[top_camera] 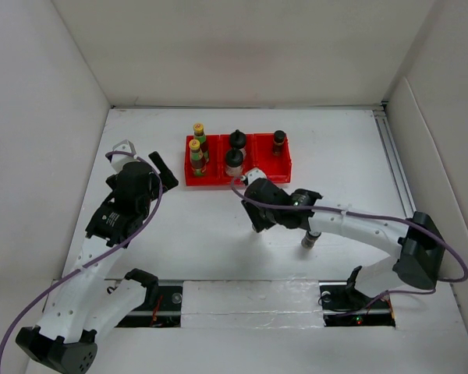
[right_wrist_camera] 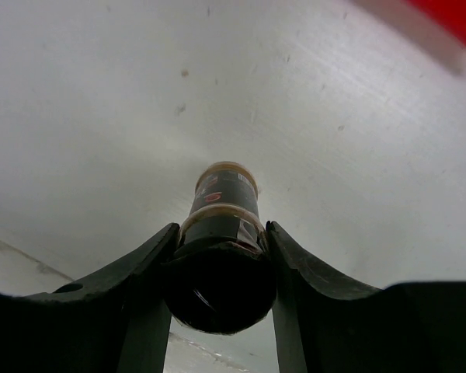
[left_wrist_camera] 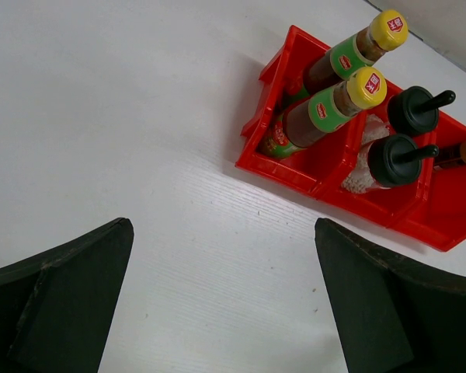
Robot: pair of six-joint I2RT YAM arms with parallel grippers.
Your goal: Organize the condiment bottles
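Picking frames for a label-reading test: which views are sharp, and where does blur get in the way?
Left wrist: red tray and yellow-capped bottles sharp, though the wide lens splays them. Right wrist: the shaker in the right gripper has a dark, soft near cap; the tray corner is a red smear. Top external: even light, faint shadows, labels too small to read.

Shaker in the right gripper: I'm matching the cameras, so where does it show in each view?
Top external: the shaker sits just below centre, under the right gripper.
Left wrist: not in it.
Right wrist: centre, clamped between the gripper's fingers.
Shared landmark: the red tray, top centre, upper right, blurred top-right corner.
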